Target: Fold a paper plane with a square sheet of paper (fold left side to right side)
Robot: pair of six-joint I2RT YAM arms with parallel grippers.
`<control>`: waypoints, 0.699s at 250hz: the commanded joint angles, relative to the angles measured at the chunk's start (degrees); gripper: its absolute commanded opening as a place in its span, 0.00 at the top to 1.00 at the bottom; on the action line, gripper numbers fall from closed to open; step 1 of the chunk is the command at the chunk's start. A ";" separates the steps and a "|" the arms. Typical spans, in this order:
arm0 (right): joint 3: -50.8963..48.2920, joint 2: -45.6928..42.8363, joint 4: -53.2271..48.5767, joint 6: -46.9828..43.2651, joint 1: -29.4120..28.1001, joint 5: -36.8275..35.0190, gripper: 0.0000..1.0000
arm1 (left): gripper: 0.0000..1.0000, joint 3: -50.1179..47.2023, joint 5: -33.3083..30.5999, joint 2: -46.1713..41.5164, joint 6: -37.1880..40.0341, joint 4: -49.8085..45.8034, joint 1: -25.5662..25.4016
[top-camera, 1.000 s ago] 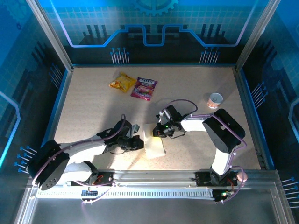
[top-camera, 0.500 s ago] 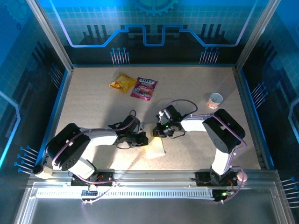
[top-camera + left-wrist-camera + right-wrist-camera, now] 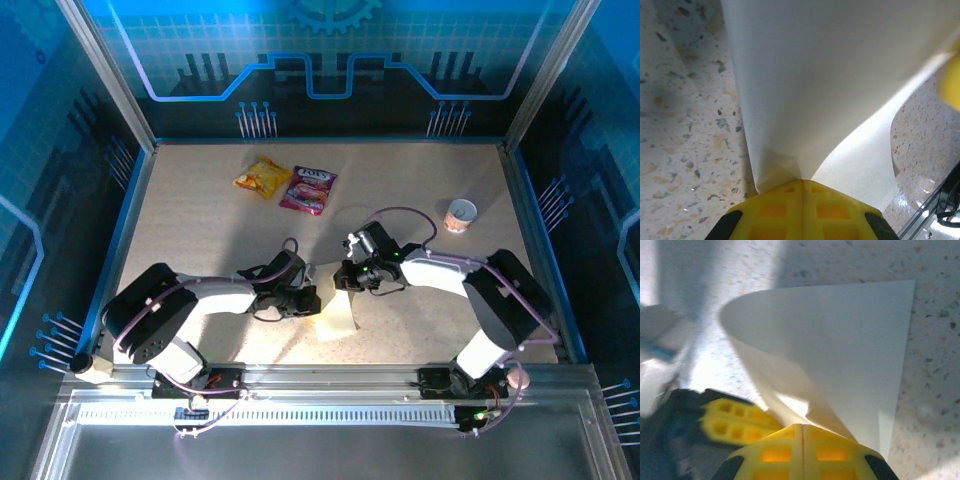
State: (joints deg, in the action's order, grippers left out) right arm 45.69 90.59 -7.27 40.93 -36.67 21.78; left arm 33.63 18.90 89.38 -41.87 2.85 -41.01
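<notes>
The square sheet of paper (image 3: 338, 318) lies near the table's front middle, white, with its left side lifted and curled over toward the right. My left gripper (image 3: 308, 298) is shut on the paper's left edge; in the left wrist view its yellow fingertips (image 3: 802, 181) pinch the sheet (image 3: 830, 75), which bows up and away. My right gripper (image 3: 347, 278) is shut on the far edge; in the right wrist view its fingertips (image 3: 802, 426) clamp the curled paper (image 3: 850, 340), with the left gripper's yellow fingers (image 3: 735, 422) close by on the left.
A yellow snack packet (image 3: 262, 177) and a pink snack packet (image 3: 309, 189) lie at the back of the table. A small round cup (image 3: 461, 214) stands at the back right. Metal rails (image 3: 330, 378) run along the front edge.
The left arm has swung in from the left and its gripper has moved only a little, still shut on the paper. The right arm's elbow has shifted right. The paper looks narrower, more curled over.
</notes>
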 commanded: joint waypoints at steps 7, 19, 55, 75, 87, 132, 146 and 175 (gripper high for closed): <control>-4.53 -4.34 -2.37 1.18 -0.25 2.11 1.00 | 1.00 0.05 -1.48 0.59 -0.02 -3.16 -0.51; -6.10 -5.17 -1.69 2.19 -1.13 2.32 1.00 | 1.00 0.41 -1.58 0.41 0.23 -3.48 -0.55; -10.32 -4.95 4.46 6.52 -4.25 3.84 1.00 | 1.00 1.21 -1.45 0.18 0.73 -4.53 -0.58; -11.35 -3.94 7.64 8.00 -5.58 4.13 1.00 | 1.00 1.36 -1.41 0.04 0.87 -4.84 -0.71; -11.38 -3.26 7.78 8.02 -6.19 3.50 1.00 | 1.00 1.47 -1.42 -0.03 0.94 -4.97 -0.82; -11.05 -0.91 9.08 7.74 -7.06 3.18 1.00 | 1.00 1.71 -1.41 0.06 1.00 -5.15 -0.88; -11.09 -0.20 8.88 7.52 -7.27 2.70 1.00 | 1.00 1.75 -1.41 0.07 0.78 -5.07 -0.90; -11.33 0.93 7.41 6.91 -7.36 1.14 1.00 | 1.00 1.99 -1.08 0.00 0.51 -4.60 -0.82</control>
State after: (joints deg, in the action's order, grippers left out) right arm 34.46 90.04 0.54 47.83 -43.00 24.25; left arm 34.48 18.63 89.36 -41.85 1.06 -41.43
